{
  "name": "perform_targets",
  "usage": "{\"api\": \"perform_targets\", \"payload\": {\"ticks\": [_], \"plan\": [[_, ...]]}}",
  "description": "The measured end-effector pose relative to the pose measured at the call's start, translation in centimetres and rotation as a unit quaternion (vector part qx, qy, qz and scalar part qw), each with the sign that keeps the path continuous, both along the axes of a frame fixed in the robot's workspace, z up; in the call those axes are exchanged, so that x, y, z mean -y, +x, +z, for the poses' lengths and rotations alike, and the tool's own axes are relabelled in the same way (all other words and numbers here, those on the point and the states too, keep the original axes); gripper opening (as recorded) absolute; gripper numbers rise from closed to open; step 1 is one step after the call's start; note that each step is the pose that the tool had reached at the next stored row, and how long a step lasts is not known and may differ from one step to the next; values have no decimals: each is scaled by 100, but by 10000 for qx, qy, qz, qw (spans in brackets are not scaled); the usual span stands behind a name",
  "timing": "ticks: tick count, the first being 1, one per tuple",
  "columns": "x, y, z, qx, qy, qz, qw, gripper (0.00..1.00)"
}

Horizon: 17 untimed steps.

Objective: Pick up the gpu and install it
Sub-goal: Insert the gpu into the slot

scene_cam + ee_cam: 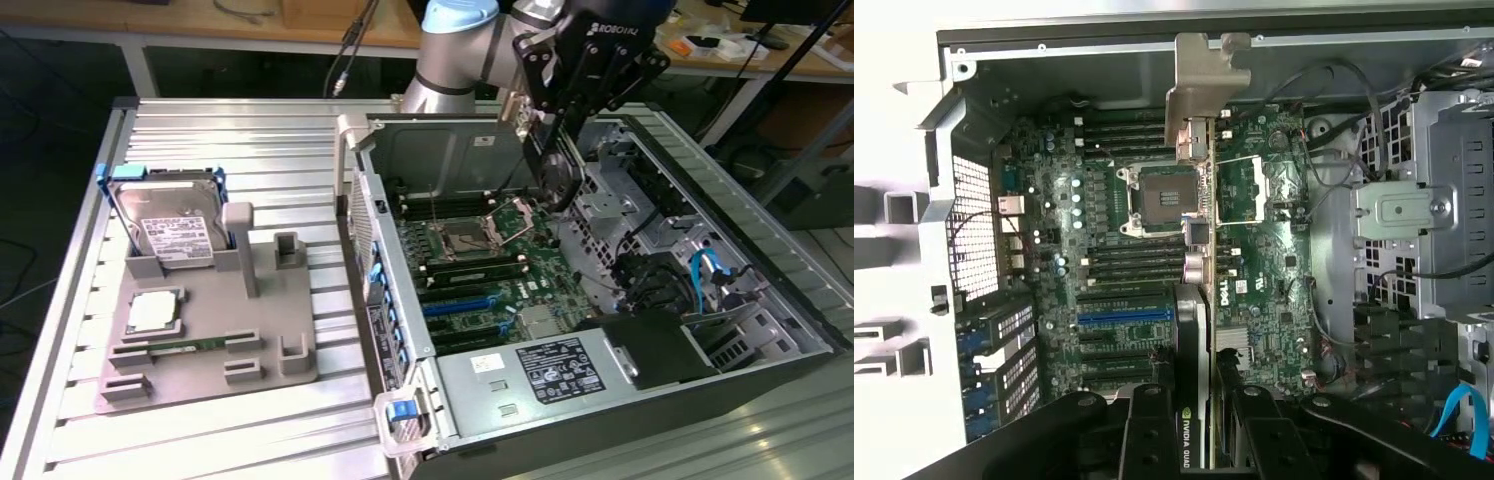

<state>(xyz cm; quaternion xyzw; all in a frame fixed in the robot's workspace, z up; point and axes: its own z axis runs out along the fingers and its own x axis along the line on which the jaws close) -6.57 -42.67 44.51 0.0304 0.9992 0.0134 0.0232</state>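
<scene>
The jaws grasp the gpu (1200,300) by its faces. It hangs over the motherboard (487,275) inside the open case (447,160).

The gpu (1189,340) is finished black, apparently, with a silver bracket (1204,85); the motherboard (1274,230) is coloured green, its slot (1124,315) blue.

You're in a robotics lab or workshop. A slatted aluminium table (200,130) lies under the gripper (550,175), with an opened computer tower (441,160) directly below it. Wooden workbenches (267,22) stand behind it and a grey parts fixture (200,340) sits well off to its side.
</scene>
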Motion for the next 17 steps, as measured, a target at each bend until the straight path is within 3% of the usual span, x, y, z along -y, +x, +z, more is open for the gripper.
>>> {"api": "perform_targets", "payload": {"ticks": [6, 9, 11, 13, 14, 15, 17], "plan": [[0, 21, -3, -1, 0, 574, 9984, 27], [0, 24, -5, -1, 2, 599, 9982, 27], [-1, 25, -26, -84, -10, 599, 9982, 27], [-2, 31, -58, -146, -7, 599, 9981, 27], [-3, 36, -75, -200, -5, 600, 9980, 27], [-2, 36, -78, -215, -5, 599, 9980, 27], [-2, 37, -79, -215, -5, 599, 9980, 27]]}}
